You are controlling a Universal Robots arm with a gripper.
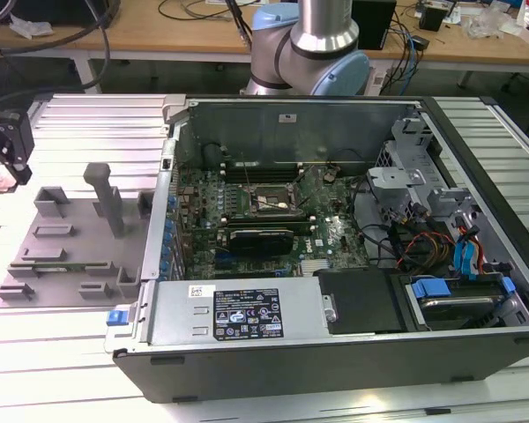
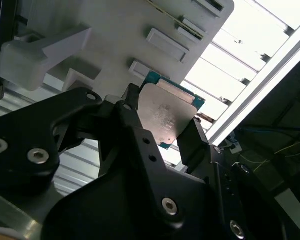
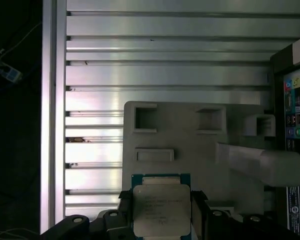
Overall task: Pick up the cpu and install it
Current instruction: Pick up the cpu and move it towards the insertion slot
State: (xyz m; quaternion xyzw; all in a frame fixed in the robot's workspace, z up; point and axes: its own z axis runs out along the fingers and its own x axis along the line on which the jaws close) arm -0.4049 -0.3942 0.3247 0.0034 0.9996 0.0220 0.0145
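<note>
The cpu (image 3: 161, 210) is a flat square chip with a silvery top and a green rim. It sits between my gripper's (image 3: 161, 216) two black fingers (image 3: 124, 206), which press on its opposite edges. In the second wrist view the cpu (image 2: 166, 112) hangs in the gripper (image 2: 162, 120) above the edge of the grey fixture plate (image 2: 115, 35). In the exterior view the gripper (image 1: 9, 167) is at the far left, raised over the ribbed table, well away from the black-framed socket (image 1: 266, 201) on the motherboard inside the open computer case (image 1: 335, 335).
The grey fixture plate (image 1: 70, 238), with slots and an upright post (image 1: 106, 196), lies between the gripper and the case. The case's left wall (image 1: 163, 211) and its drive bays with cables (image 1: 450, 238) surround the motherboard. The arm's base (image 1: 309, 44) stands behind the case.
</note>
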